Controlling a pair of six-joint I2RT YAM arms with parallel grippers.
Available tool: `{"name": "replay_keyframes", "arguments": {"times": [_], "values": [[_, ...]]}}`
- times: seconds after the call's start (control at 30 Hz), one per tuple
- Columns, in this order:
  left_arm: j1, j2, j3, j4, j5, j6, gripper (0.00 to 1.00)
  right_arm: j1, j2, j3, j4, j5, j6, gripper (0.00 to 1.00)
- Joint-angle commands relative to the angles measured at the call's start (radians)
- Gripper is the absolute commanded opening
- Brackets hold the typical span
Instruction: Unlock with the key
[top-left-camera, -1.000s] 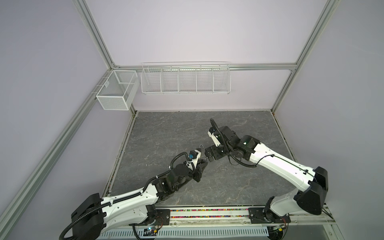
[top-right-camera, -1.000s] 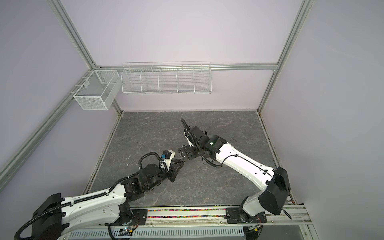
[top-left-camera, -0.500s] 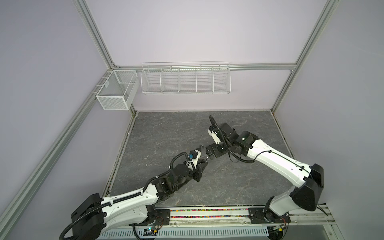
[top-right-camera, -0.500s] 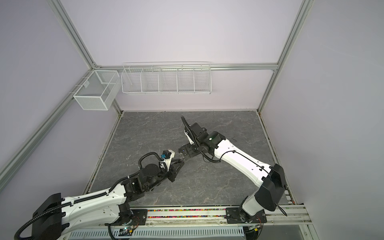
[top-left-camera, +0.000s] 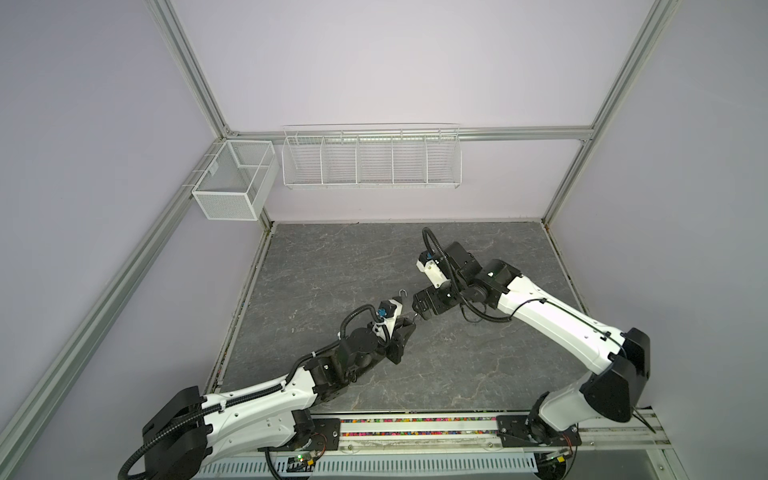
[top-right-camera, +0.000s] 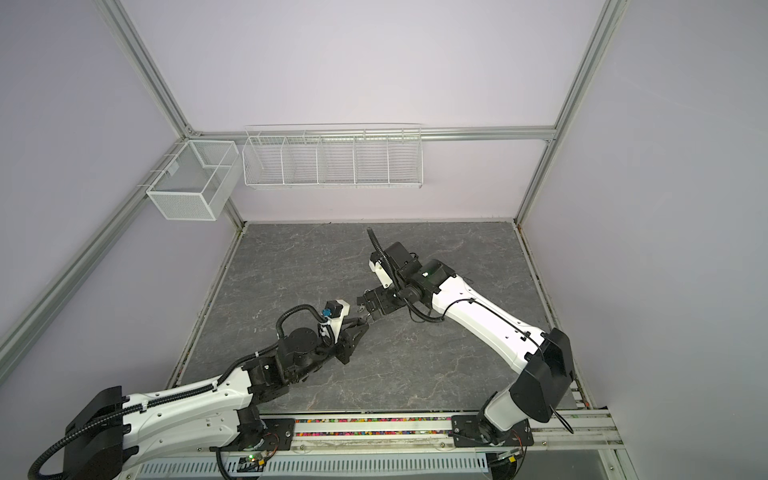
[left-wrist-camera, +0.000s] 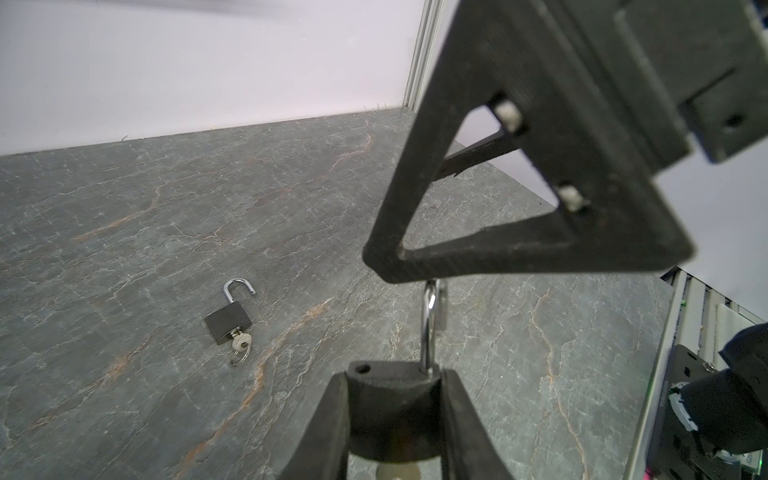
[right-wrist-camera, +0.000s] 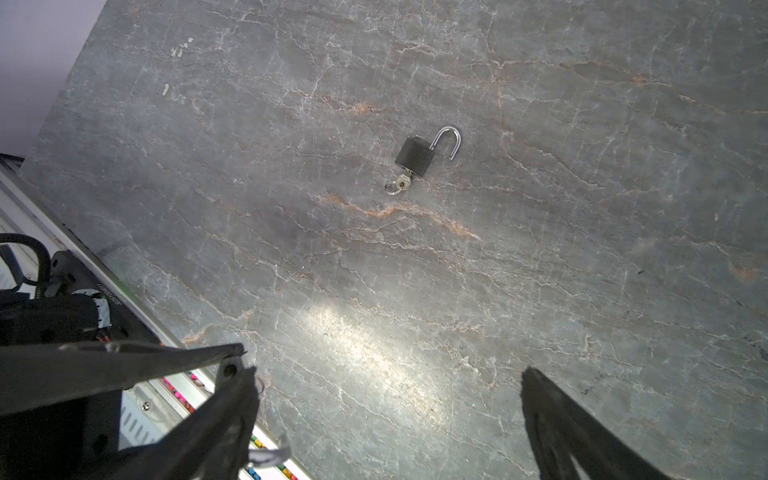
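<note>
Peering past the left gripper (left-wrist-camera: 392, 384), we lose the held padlock's (left-wrist-camera: 390, 415) keyway at the frame edge (a pale scrap there, we cannot tell what) and its shackle tip behind the right gripper (right-wrist-camera: 382, 365). Left jaws pinch its body, shackle pointing away from the wrist; right jaws gape, empty. A second padlock (right-wrist-camera: 414, 154) lies flat on the table (right-wrist-camera: 582, 249), key (right-wrist-camera: 402, 181) inserted, shackle open.

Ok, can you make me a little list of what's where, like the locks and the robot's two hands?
Left gripper: shut on held padlock
Its shackle: sticks up, one leg out of its hole
Right gripper: open, holding nothing, close to that shackle; touching or not, cannot tell
Other padlock: lies flat on the table, shackle open
key: stuck in the other padlock, with a ring on it
</note>
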Motion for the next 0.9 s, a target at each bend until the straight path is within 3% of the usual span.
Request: {"name": "replay_keyframes", "arguments": {"times": [0.0,0.6,0.7,0.87], "values": [[-0.003,-0.019,-0.002,0.047,-0.020,0.023,0.00,-0.012,-0.040,-0.034,-0.017,-0.029,-0.028,0.99],[-0.003,-0.007,0.002,0.044,-0.027,0.006,0.00,-0.040,-0.143,-0.132,0.006,-0.075,0.006,1.00],[-0.003,-0.008,0.024,-0.009,-0.043,-0.018,0.00,-0.053,-0.167,-0.160,0.000,-0.043,0.018,1.00],[-0.017,0.022,0.140,-0.275,-0.119,-0.182,0.00,-0.091,-0.244,-0.253,0.021,0.011,0.056,0.99]]}}
